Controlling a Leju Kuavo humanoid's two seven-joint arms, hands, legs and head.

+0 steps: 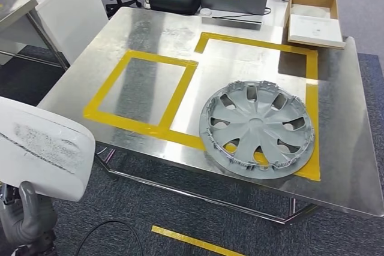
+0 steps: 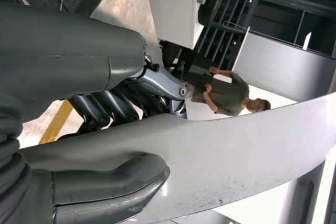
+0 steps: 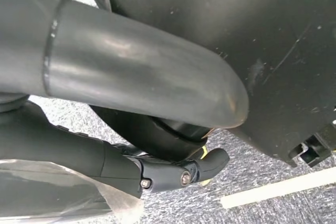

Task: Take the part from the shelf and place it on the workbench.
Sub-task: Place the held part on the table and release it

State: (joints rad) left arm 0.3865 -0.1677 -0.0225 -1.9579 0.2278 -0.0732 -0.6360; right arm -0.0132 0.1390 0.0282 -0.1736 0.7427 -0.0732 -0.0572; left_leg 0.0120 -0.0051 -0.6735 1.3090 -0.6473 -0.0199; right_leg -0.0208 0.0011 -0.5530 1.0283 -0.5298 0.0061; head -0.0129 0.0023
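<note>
Left hand (image 1: 27, 217) low, off workbench (image 1: 135, 34), thumb and fingers clamping white part (image 1: 43, 148); right hand's grasp unclear.

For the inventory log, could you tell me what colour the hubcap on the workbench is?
The hubcap is plain grey, seen best in the head view.

My head view looks forward and down over the metal tabletop (image 1: 149, 28) from high up. Both wrist views sit very close behind their own robot hand — left robot hand (image 2: 118, 98), right robot hand (image 3: 118, 66). Head and left wrist views share the white panel (image 1: 41, 148).
</note>
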